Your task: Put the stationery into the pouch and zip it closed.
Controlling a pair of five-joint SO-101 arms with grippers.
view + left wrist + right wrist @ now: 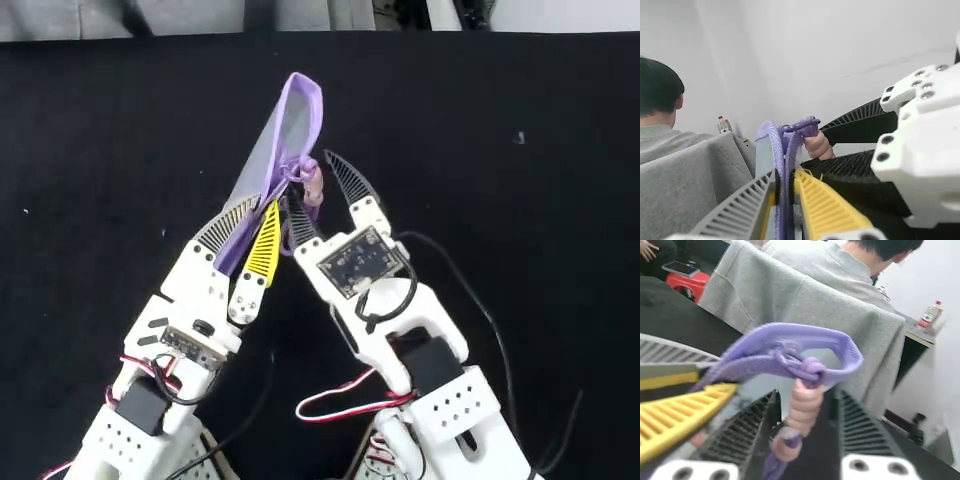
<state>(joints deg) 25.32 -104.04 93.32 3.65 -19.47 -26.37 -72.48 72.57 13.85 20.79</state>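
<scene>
The purple pouch [285, 130] is held up off the black table [520, 200], its edge pinched between the grey and yellow fingers of my left gripper [258, 215], which is shut on it. At the pouch's zipper hangs a pink beaded pull [314, 180]. My right gripper [310, 190] is open, with one black finger on each side of the pull and not touching it. In the right wrist view the pull [802, 405] dangles between the black fingers [762, 425] under the pouch's purple rim [790, 347]. The left wrist view shows the pouch edge [771, 145] clamped and the pull [816, 145] beside it.
Red, white and black cables [340, 405] trail from the arm bases at the table's near edge. The black table spreads open to the left, right and far side of the arms.
</scene>
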